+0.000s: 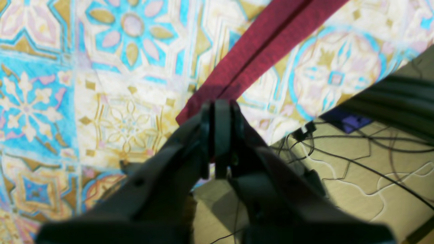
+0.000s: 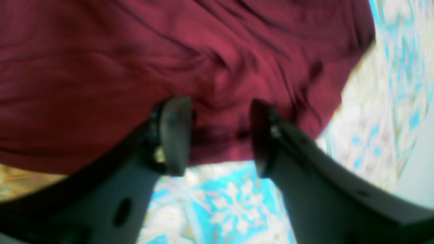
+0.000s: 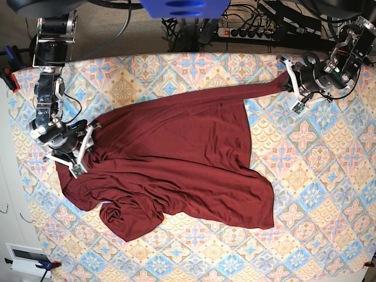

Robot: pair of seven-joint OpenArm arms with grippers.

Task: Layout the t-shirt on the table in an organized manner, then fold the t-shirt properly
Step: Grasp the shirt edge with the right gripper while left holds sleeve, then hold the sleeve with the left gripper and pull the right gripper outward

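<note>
The big dark red soft t-shirt [image 3: 176,158] lies rumpled across the pastel tile-patterned table [image 3: 305,176]. Left gripper [image 1: 217,112] pinches its stretched corner near the far edge. Right gripper [image 2: 220,135] is spread apart over the cloth, gripping nothing. No writing shows.

A white power strip [image 3: 249,32] lies at the near left corner, and tangled black cables [image 3: 294,23] lie beyond the far edge.

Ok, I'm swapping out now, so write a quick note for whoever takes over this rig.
Left claw: shut on the t-shirt, pulling a strip of it taut near the table edge.
Right claw: open, straddling the shirt's edge at the opposite side, gripping nothing.
Shirt: partly spread, bunched and wrinkled at its lower corner.
Done: nothing folded.
Left: flatten it, then fold.
</note>
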